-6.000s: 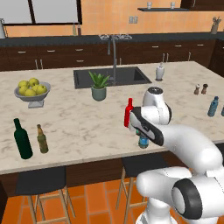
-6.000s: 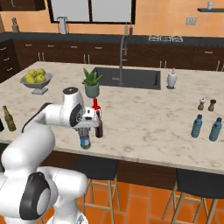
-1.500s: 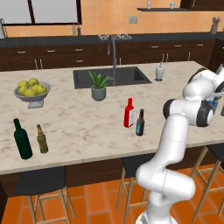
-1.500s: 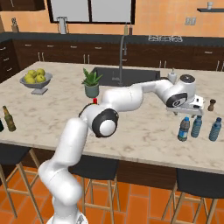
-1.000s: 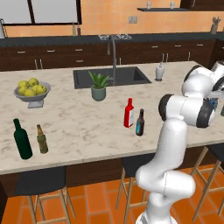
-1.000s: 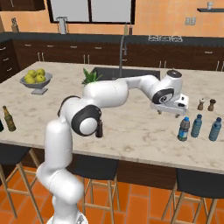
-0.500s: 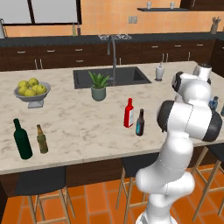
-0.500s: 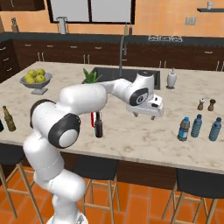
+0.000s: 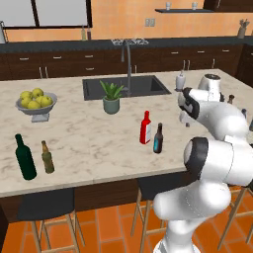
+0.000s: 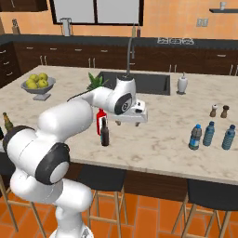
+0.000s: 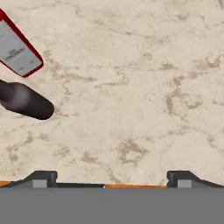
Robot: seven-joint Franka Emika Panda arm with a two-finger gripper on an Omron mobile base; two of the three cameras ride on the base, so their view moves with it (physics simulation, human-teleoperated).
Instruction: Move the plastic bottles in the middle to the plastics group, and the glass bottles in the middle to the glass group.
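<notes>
My gripper [image 10: 129, 122] hangs open and empty over the marble counter [image 10: 162, 139], just right of the two middle bottles. In the hand view its fingertips [image 11: 41, 178] stand wide apart over bare marble. The slim red bottle [image 9: 145, 127] with a white label and the dark brown blue-labelled bottle [image 9: 158, 138] stand side by side; both show at the hand view's left edge, red bottle [image 11: 17, 50] and brown bottle [image 11: 26, 101]. The water bottle [image 10: 195, 137] stands beside two blue plastic bottles [image 10: 208, 134] at the right end. The green wine bottle [image 9: 24, 157] and olive-amber bottle [image 9: 47, 157] stand far left.
A fruit bowl [image 9: 35, 103], a potted plant [image 9: 111, 97] and the sink [image 9: 126, 88] with its faucet lie behind the middle. A soap dispenser [image 10: 182, 84] and salt and pepper shakers [image 10: 218, 111] stand at the back right. Stools [image 10: 100, 179] sit under the front edge.
The arm has swung from the right end back toward the middle. The water bottle, held 6 s ago, now stands free beside the blue bottles.
</notes>
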